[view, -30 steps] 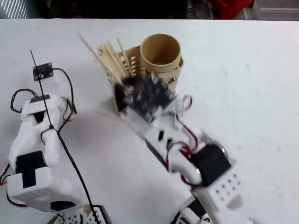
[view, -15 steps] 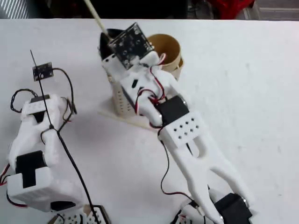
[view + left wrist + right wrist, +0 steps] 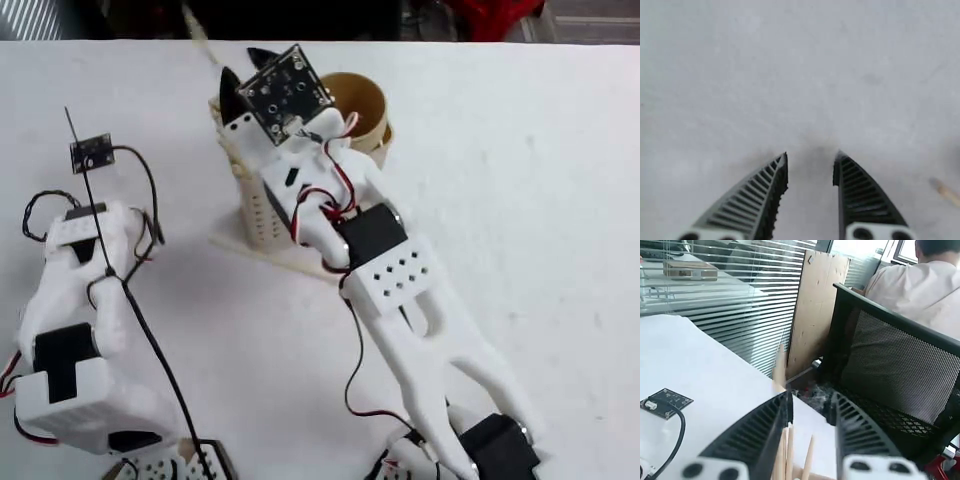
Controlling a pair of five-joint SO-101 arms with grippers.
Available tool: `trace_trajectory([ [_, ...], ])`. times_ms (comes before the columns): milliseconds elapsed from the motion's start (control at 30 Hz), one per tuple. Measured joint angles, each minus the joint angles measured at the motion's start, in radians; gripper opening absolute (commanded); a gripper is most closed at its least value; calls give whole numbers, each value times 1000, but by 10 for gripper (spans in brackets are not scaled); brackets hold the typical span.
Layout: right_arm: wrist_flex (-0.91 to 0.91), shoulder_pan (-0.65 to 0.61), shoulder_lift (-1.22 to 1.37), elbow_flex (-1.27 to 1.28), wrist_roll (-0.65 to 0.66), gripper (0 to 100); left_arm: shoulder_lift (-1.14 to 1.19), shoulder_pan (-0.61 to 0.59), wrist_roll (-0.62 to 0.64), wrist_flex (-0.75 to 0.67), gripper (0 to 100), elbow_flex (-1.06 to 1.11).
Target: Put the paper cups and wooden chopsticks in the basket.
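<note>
White table (image 3: 520, 150), plain top. Small circuit board (image 3: 92, 152) on the left arm's wrist is held above it at the far left, with a black cable (image 3: 150, 190) looping off it toward the near side. Beyond the far edge: black mesh chair (image 3: 890, 370), cardboard sheet (image 3: 815, 310) propped upright just beside it, window blinds (image 3: 730, 305) behind. Flat box (image 3: 690, 270) on a desk farther back. Red object (image 3: 495, 15) at the far right.

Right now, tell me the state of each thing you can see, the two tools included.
Basket: upright on the table, holding cups and chopsticks.
Paper cups: stacked, mouth up, inside the basket.
Chopsticks: standing in the basket, tips up.
Right tool: open, above the chopsticks, gripping nothing.
Left tool: open, empty, over bare table.
</note>
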Motion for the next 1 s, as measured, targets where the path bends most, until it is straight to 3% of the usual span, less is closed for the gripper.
trace_trajectory([
  [167,15,0,0,-2,0,74,0,0,0,0,169,0],
  [300,138,0,0,-2,0,15,0,0,0,0,169,0],
  [533,623,17,-83,52,2,156,0,0,0,0,169,0],
  [667,787,17,-160,137,54,166,0,0,0,0,169,0],
  [833,839,-44,-173,315,207,166,0,0,0,0,169,0],
  [1000,712,-64,-173,539,328,166,0,0,0,0,169,0],
])
